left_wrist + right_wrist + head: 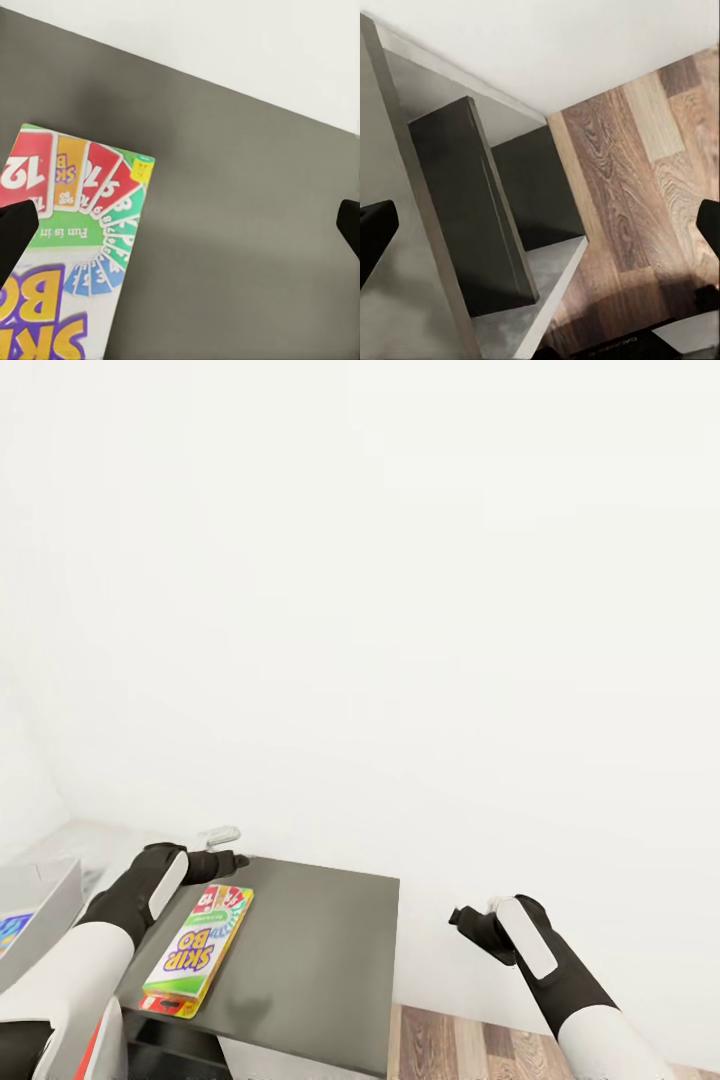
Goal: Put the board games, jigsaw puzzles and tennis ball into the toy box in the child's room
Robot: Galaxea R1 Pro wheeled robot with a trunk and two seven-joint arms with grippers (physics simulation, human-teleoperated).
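Left gripper [232, 857] hovers wide open, empty, above the SKIP-BO box [197, 948]; right gripper [462, 916] wide open, empty, over floor [470, 1045]

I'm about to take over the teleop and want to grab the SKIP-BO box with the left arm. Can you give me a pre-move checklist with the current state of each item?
1. SKIP-BO box lies flat on the dark-grey wing, nothing on top: ok.
2. Left gripper open, fingers wide apart in the left wrist view: ok.
3. Left gripper centred over the box: not ok; one fingertip overlaps the box's edge, the other sits over bare desk.
4. Box fully supported: ok; its near end lies close to the wing's edge.
5. Toy box within sight at the head view's left: ok; its contents: cannot tell.
6. Right gripper out of the way, off to the side over the floor: ok.
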